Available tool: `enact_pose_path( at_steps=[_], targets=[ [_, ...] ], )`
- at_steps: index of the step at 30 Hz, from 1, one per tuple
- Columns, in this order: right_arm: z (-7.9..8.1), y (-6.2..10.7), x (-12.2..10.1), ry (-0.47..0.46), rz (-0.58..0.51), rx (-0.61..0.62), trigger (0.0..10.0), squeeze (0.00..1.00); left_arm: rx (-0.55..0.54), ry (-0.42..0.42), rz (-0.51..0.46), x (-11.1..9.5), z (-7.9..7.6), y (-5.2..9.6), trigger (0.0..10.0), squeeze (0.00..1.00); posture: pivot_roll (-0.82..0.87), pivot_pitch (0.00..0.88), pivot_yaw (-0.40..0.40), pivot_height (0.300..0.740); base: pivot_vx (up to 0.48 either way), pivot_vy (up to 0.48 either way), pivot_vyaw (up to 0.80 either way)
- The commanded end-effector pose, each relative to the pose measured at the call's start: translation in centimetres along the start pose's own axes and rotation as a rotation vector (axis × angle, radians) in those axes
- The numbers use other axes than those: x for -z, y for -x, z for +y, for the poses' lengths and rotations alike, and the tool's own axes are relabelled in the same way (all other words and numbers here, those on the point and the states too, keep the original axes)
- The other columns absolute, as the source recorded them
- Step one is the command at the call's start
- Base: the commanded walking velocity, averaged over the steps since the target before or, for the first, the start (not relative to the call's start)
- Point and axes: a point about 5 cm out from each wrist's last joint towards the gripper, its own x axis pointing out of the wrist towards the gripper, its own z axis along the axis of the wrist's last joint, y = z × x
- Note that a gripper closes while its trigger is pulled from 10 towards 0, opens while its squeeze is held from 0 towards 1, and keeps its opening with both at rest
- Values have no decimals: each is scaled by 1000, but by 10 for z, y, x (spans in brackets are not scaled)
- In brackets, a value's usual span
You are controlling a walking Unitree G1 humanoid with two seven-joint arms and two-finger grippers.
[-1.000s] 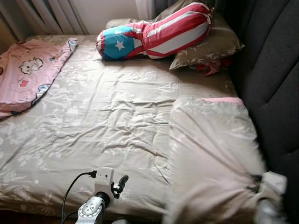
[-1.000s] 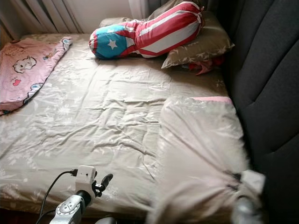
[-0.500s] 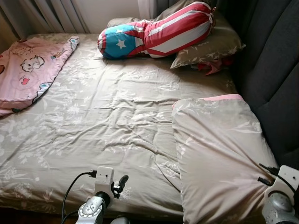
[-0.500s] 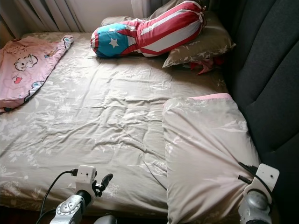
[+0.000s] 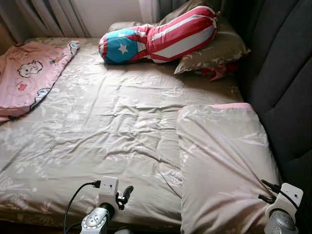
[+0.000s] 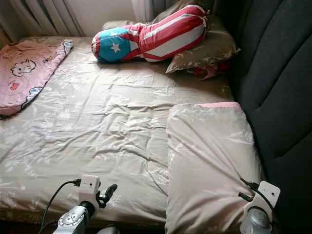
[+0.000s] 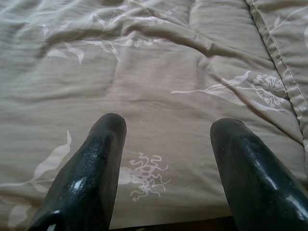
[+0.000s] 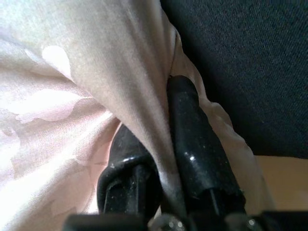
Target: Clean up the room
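While the right claw [image 8: 163,144] pinches a fold of the beige pillow [image 5: 224,161], that pillow lies flat on the bed [image 5: 97,122] against the dark headboard [image 5: 287,87], nearer the robot than the striped bolster [image 5: 161,36]. Left claw [image 7: 166,159] hovers released over the bed's near edge. On the bed's far left side rests a pink blanket [image 5: 27,75]

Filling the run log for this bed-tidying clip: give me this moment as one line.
right gripper: shut on beige leaf-print pillow corner, beside dark padded headboard | left gripper: open, above beige floral bedsheet | step: placing pillow
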Motion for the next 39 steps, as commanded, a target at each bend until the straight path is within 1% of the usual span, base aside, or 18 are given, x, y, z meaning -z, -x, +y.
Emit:
enact_pose_path(
  at_steps=[1,3,4,10,11,12,14,15,17,20,22,23,27,29,30,31,37,39],
  targets=[
    [4,4,14,24,40,-27,10000,0,-6,11,31,10,-2,4,10000,0,-59,124,-1,683,0,0,0],
    [6,3,10,27,20,-38,10000,0,-8,13,33,10,-2,4,10000,0,-60,124,-2,683,0,0,0],
    [7,3,8,33,11,-41,10000,1000,-10,14,34,10,-2,4,10000,0,-60,124,-3,683,0,0,0],
    [13,3,1,59,-48,-77,10000,1000,-16,19,39,11,-2,4,10000,0,-60,123,-4,683,0,0,0],
    [25,6,-6,134,-127,-153,10000,0,-18,22,41,11,-2,4,10000,0,-62,122,-6,683,0,0,0],
    [25,6,-6,134,-127,-153,10000,0,-18,22,41,11,-2,4,10000,0,-62,122,-6,683,0,0,0],
    [46,13,-8,230,-205,-297,10000,0,-21,26,47,12,-3,4,10000,0,-67,120,-6,683,0,0,0],
    [57,17,-4,241,-205,-369,10000,0,-22,29,53,13,-3,4,10000,0,-74,118,-6,683,0,0,0],
    [71,24,11,226,-139,-469,10000,0,-25,32,72,16,-4,4,10000,0,-75,112,-7,683,0,0,0],
    [80,33,35,226,-49,-521,10000,0,-51,45,96,20,0,6,10000,0,-70,102,-9,683,0,0,0],
    [80,35,43,215,-22,-514,10000,0,-58,45,98,20,2,6,10000,0,-68,98,-9,683,0,0,0],
    [77,39,57,173,39,-488,10000,0,-63,42,106,20,5,6,10000,0,-52,88,-10,683,0,0,0],
    [75,43,68,158,83,-474,10000,0,-71,41,129,23,7,7,10000,0,-46,84,-10,683,0,0,0],
    [73,47,81,178,133,-483,10000,0,-124,47,213,39,16,17,10000,0,-59,74,-8,683,0,0,0],
    [73,47,81,178,133,-483,10000,0,-124,47,213,39,16,17,10000,0,-59,74,-8,683,0,0,0],
    [70,50,89,222,160,-476,10000,0,-149,50,259,50,19,24,10000,0,-66,68,-8,693,0,0,0],
    [61,52,100,251,229,-457,10000,0,-166,48,329,64,17,32,10000,0,-56,46,-19,723,0,0,0],
    [60,53,105,284,250,-464,10000,0,-176,35,365,70,17,36,10000,0,-52,34,-20,738,0,0,0]
  ],
)
